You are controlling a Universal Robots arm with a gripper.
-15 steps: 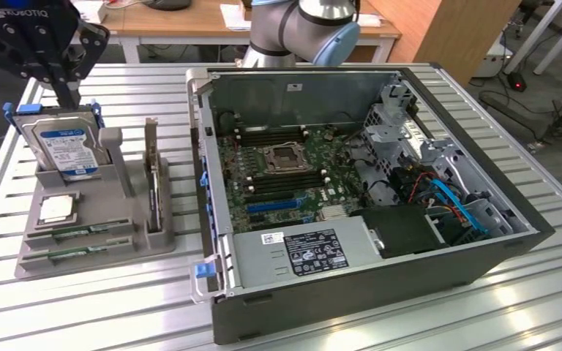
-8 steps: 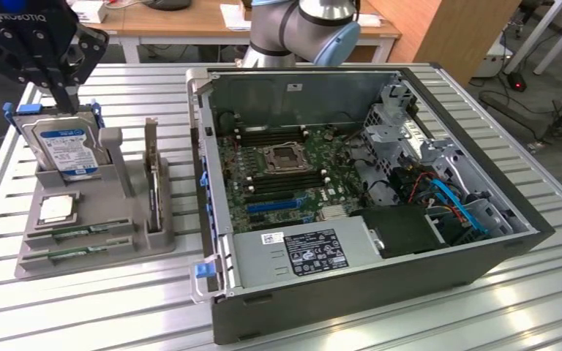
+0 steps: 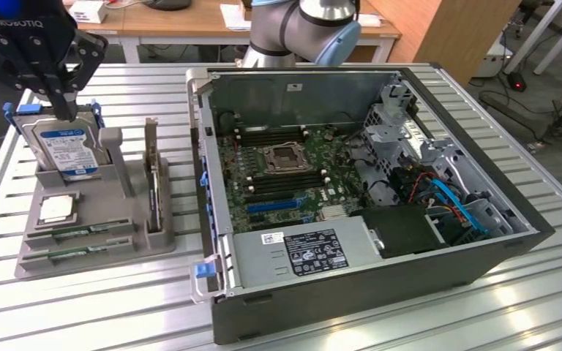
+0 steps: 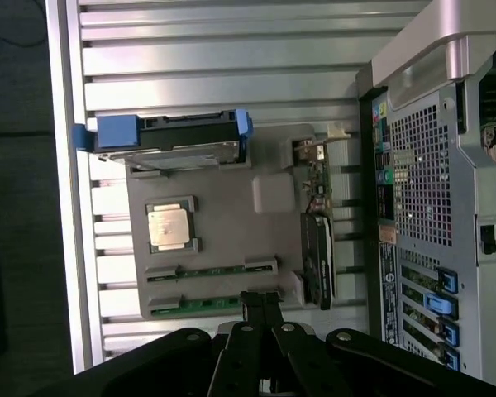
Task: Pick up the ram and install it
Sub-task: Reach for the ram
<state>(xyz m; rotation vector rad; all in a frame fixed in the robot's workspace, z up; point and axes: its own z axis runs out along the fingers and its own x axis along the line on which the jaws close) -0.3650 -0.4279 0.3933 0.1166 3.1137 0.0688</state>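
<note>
The black two-fingered gripper (image 3: 66, 115) (image 4: 260, 299) is hanging over the far part of the exterior view's left, its fingers pressed tightly together and holding nothing. From the exterior view its tips are showing in front of the top edge of the silver hard drive with a blue label (image 3: 71, 150) (image 4: 178, 150), which is standing upright at the far end of the grey moulded parts holder (image 3: 100, 212) (image 4: 231, 219).

Two ram sticks are standing on their long edges in slots at the near end of that holder. The thin green ram stick by the near edge (image 3: 74, 253) (image 4: 194, 308) is sitting just beside the second thin green ram stick (image 3: 81, 234) (image 4: 215, 271). In the wrist view the closed fingertips are overlapping the end of the stick by the near edge, though whether they are touching it cannot be told. A square silver processor chip (image 3: 56, 210) (image 4: 167, 226) is resting between the sticks and the hard drive. A dark upright expansion card (image 3: 152, 179) (image 4: 318, 265) is standing along the holder's right side.

To the right of the holder, the open black computer case (image 3: 359, 311) (image 4: 430, 165) is lying on its side on the slatted metal table (image 3: 66, 311) (image 4: 231, 58), exposing its green motherboard (image 3: 335, 194).
</note>
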